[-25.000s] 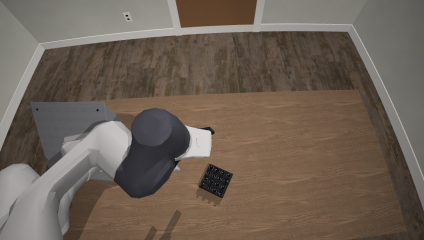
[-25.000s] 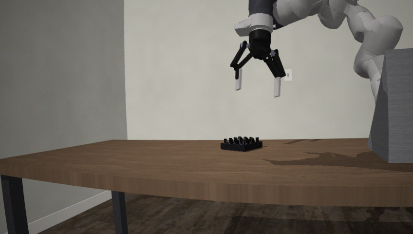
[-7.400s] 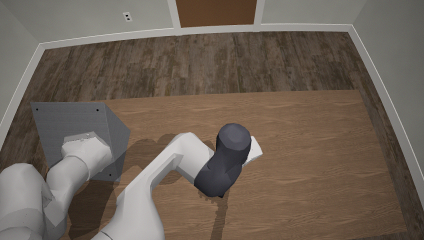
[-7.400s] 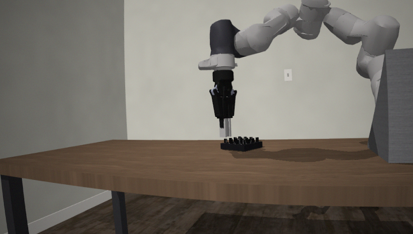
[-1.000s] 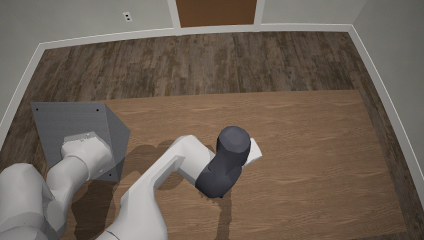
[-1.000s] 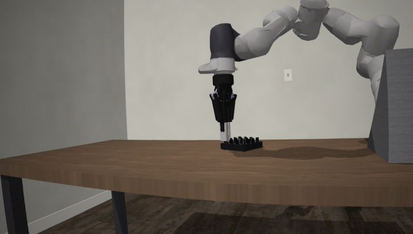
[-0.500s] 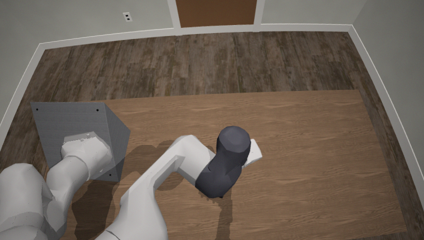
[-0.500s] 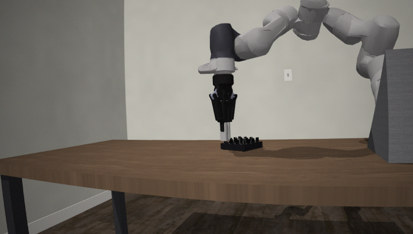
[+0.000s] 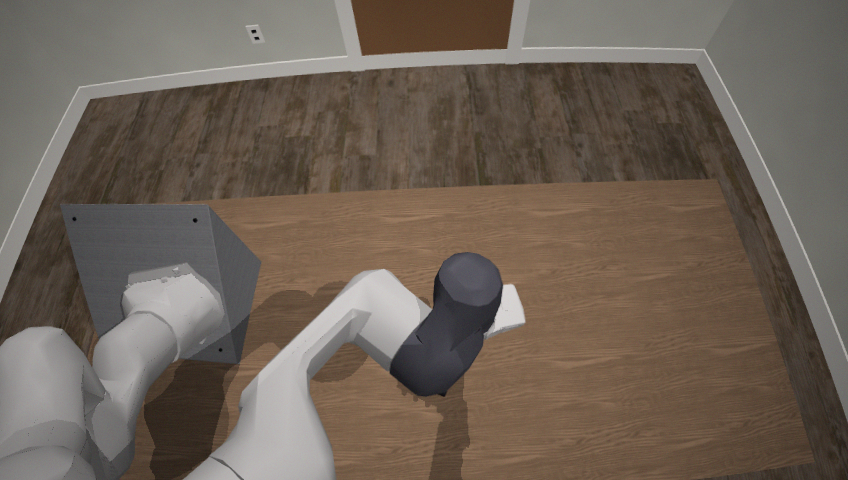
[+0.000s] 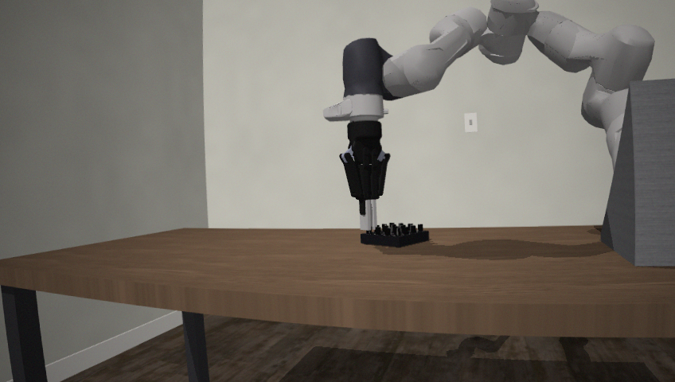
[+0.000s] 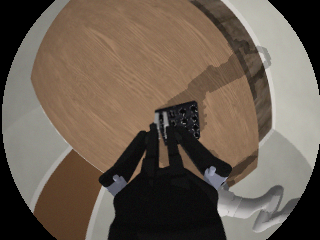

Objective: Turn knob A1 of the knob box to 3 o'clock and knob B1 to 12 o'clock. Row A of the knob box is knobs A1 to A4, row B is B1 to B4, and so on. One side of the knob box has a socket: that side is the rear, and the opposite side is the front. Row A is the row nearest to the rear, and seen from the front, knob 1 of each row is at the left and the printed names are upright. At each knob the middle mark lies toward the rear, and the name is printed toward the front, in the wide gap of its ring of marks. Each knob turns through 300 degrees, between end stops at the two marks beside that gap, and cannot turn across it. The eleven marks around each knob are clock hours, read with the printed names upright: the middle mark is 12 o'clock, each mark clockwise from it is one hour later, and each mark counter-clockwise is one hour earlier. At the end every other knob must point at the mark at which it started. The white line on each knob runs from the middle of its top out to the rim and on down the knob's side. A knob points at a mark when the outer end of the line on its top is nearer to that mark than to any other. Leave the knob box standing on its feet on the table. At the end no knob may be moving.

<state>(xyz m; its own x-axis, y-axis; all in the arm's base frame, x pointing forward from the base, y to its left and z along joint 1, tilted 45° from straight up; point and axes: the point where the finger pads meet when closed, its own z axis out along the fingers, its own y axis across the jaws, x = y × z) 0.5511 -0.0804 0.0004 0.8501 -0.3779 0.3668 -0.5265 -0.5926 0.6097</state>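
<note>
The black knob box (image 10: 402, 238) (image 11: 187, 116) stands flat on the wooden table (image 10: 236, 265) (image 9: 595, 267), with rows of small black knobs on top. My gripper (image 10: 367, 226) (image 11: 161, 117) points straight down at the box's left end in the side view. Its fingers are nearly closed, and the tips sit at knob height around a knob at the box's edge. I cannot read which knob it is, nor any white lines or marks. In the overhead view the arm's dark wrist (image 9: 458, 321) hides the box and the fingers.
The grey block that carries the arm's base (image 9: 136, 237) (image 10: 639, 189) stands at one end of the table. The arm reaches from it over the table to the box. A white wall plate (image 10: 470, 122) is behind.
</note>
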